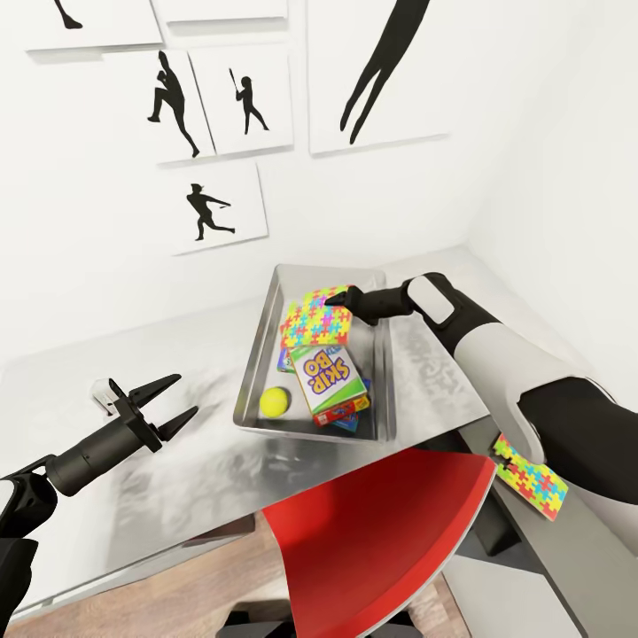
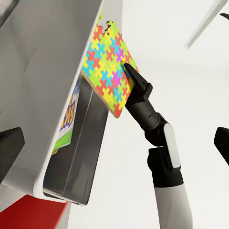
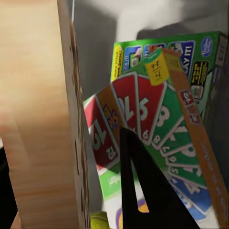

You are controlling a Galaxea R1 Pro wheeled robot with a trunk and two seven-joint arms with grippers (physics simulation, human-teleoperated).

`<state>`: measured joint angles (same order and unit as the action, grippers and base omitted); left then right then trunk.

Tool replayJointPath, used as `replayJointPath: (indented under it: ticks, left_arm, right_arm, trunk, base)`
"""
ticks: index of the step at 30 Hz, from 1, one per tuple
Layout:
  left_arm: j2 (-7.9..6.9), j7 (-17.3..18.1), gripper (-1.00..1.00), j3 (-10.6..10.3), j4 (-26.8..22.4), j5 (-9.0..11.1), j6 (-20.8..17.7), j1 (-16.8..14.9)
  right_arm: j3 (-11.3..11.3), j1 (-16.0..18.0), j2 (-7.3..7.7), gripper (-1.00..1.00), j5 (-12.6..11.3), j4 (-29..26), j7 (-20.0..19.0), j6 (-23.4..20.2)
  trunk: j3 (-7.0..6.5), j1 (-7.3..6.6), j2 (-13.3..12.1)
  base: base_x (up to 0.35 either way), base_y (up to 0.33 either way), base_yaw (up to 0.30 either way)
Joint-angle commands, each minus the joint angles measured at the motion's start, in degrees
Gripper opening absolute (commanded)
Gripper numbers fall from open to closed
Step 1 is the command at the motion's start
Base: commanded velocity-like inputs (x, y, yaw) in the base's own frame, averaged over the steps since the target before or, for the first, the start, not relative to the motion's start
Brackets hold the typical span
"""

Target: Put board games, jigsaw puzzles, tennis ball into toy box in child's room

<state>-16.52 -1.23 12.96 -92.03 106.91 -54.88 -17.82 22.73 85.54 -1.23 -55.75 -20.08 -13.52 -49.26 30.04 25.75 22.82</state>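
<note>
Red chair (image 1: 381, 540) sitting nearest; right gripper (image 1: 341, 299) pinching jigsaw puzzle (image 1: 317, 317) over toy box (image 1: 266, 330), risking sliding off Skip-Bo box (image 1: 330, 383); left gripper (image 1: 173, 403) idling spread.

Steel table (image 1: 106, 372) against a white wall bearing black-silhouette athlete pictures (image 1: 217, 208) on the far side, with a red chair (image 1: 372, 540) tucked at its near edge.

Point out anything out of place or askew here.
One jigsaw puzzle lies outside the toy box, on the grey surface right of the chair, beside the right arm. Inside the box, the Skip-Bo game sits tilted on other boxes. The right gripper holds the other puzzle.
</note>
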Motion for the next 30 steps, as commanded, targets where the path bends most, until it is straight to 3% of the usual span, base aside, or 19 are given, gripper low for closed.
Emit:
replayJointPath:
  ticks: [1, 23, 24, 30]
  left_arm:
    - [0.00, -0.1, 1.00, 0.0, 0.0, 0.1, -0.2, 0.0]
    - [-0.07, 0.1, 1.00, 0.0, 0.0, 0.1, -0.2, 0.0]
    - [-0.07, 0.1, 1.00, 0.0, 0.0, 0.1, -0.2, 0.0]
    - [-0.09, 0.1, 1.00, 0.0, 0.0, 0.1, -0.2, 0.0]
  right_arm:
    - [0.3, 0.1, -0.02, -1.00, 0.6, 0.0, -0.6, 0.4]
    - [0.4, 0.1, -0.49, -1.00, 0.6, 0.0, -0.5, 5.4]
    - [0.4, 0.1, -0.48, 1.00, 0.6, 0.0, -0.5, 5.5]
    - [0.4, 0.1, -0.35, 1.00, 0.7, 0.0, -0.5, 5.6]
  trunk:
    - [0.08, 0.03, 0.1]
    - [0.10, 0.03, 0.1]
    - [0.10, 0.03, 0.1]
    - [0.10, 0.03, 0.1]
  base:
    - [0.000, 0.000, 0.000]
    - [0.000, 0.000, 0.000]
    - [0.000, 0.000, 0.000]
    - [0.000, 0.000, 0.000]
